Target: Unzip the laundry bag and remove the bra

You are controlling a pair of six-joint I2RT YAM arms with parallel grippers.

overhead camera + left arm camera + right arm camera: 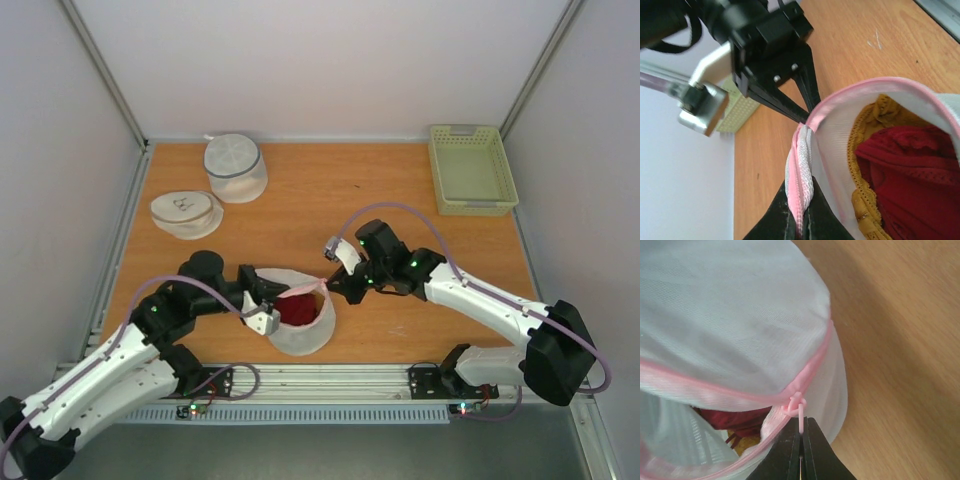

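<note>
The laundry bag (305,335), white mesh with a pink zipper band, sits near the front middle of the table, partly unzipped. The dark red and orange-yellow bra (300,308) shows inside it, also in the left wrist view (905,170). My left gripper (802,220) is shut on the bag's pink zipper band (802,165) at the rim. My right gripper (801,437) is shut on the pink zipper pull (801,417), at the bag's right side. In the top view the right gripper (335,288) meets the bag's rim; the left gripper (268,305) holds the left rim.
A white mesh drum with a grey band (235,168) and a flatter white round bag (186,213) stand at the back left. A pale green basket (471,168) stands at the back right. Grey frame posts and white walls surround the table.
</note>
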